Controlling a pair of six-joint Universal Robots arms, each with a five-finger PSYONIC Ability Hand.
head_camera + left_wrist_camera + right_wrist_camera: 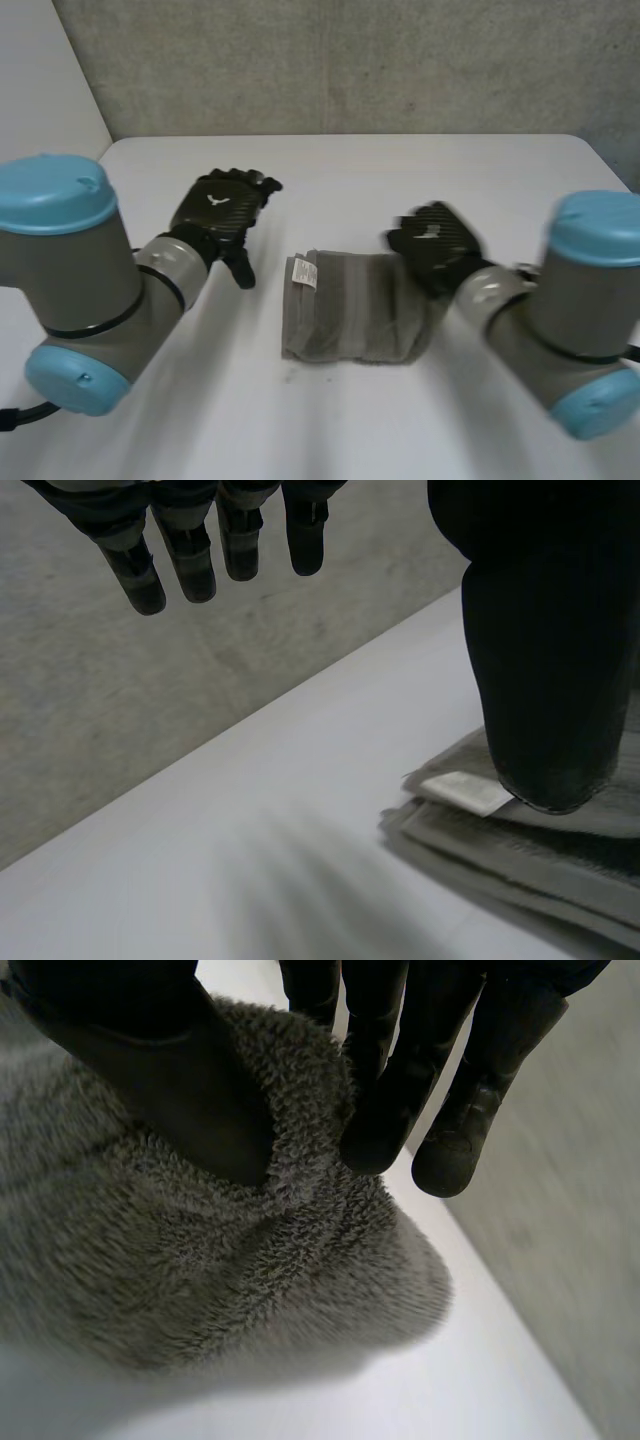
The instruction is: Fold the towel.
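Fingers (385, 1110) of right hand (435, 240) pinch towel (350, 310) edge against thumb; left hand (218, 215) hovers, fingers straight.

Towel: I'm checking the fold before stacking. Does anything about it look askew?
Yes. The towel is folded, but its end by the right hand is bunched into a raised ridge, pinched between thumb and fingers. At the other end, the layers' edges are uneven, with a white tag exposed.

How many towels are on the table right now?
1. The grey towel lies folded on the white table between the hands: the right hand pinches its right end, the left hand is open beside its tagged end. A second could hide within its folds.
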